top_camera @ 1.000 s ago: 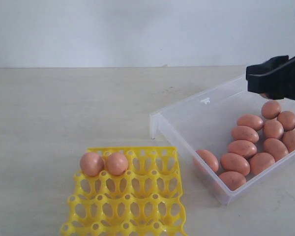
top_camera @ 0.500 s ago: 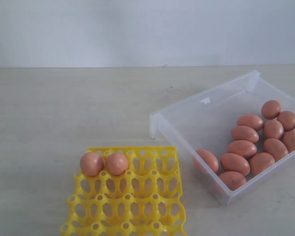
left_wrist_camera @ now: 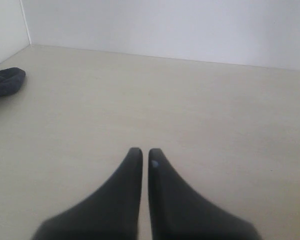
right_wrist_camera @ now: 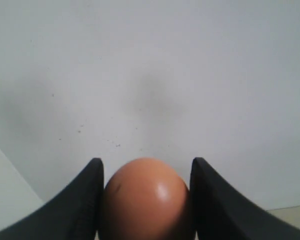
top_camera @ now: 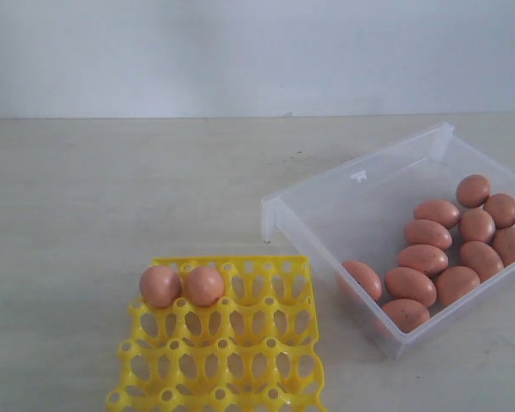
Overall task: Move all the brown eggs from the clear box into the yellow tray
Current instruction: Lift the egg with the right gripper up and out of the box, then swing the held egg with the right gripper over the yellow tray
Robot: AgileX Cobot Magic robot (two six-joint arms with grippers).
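Observation:
Two brown eggs point(top_camera: 160, 286) point(top_camera: 204, 285) sit side by side in the back row of the yellow tray point(top_camera: 240, 360) at the front. To its right the clear box point(top_camera: 326, 199) holds several brown eggs point(top_camera: 427, 258) heaped at its right end. Neither arm shows in the exterior view. In the right wrist view my right gripper point(right_wrist_camera: 146, 167) is shut on a brown egg point(right_wrist_camera: 146, 200), facing a white wall. My left gripper point(left_wrist_camera: 145, 152) is shut with nothing between its fingers, above bare tabletop.
The pale table point(top_camera: 112, 189) runs back to a white wall. In the left wrist view a dark object point(left_wrist_camera: 5, 82) lies at the table's far corner.
One second ago my right gripper hung over the box's far right corner in the exterior view. It has since left that view. Eggs in box and tray have not moved.

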